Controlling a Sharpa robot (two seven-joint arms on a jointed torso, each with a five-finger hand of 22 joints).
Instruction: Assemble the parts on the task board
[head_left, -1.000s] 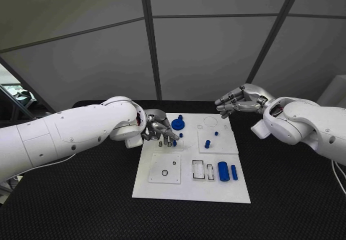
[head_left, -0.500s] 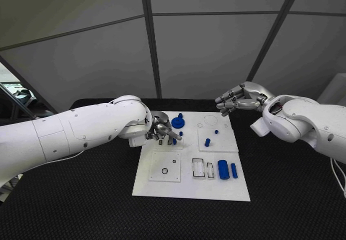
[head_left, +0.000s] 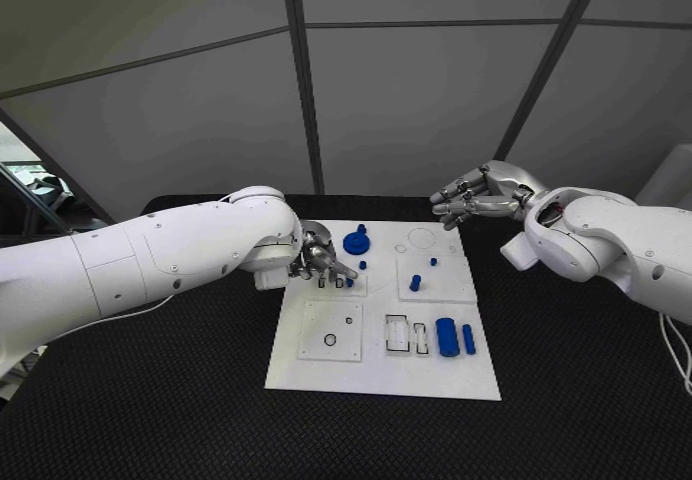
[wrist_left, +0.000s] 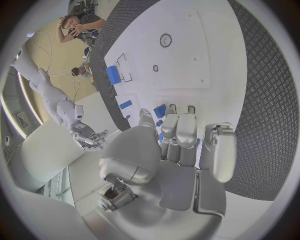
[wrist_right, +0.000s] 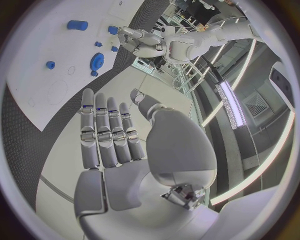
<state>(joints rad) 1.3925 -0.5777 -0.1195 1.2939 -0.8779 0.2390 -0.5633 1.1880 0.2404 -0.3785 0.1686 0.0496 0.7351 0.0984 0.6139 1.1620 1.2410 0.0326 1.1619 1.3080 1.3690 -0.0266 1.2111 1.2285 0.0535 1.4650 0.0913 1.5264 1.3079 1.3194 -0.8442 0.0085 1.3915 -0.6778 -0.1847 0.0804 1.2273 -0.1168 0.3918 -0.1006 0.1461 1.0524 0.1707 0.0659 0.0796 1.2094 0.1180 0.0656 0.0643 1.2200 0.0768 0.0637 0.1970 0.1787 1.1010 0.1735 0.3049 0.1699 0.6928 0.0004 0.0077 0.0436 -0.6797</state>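
Since the earlier frame our left hand (head_left: 320, 262) has eased slightly up-frame over the task board (head_left: 384, 375), fingers curled, grip unclear; our right hand (head_left: 476, 197) hovers open, upper right.

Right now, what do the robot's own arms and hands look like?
Both arms have smooth, glossy white rounded shells dotted with small dark screws. The left arm and right arm each end in a silver metallic many-fingered hand: the left hand, the right hand. A thin white cable trails below the right arm.
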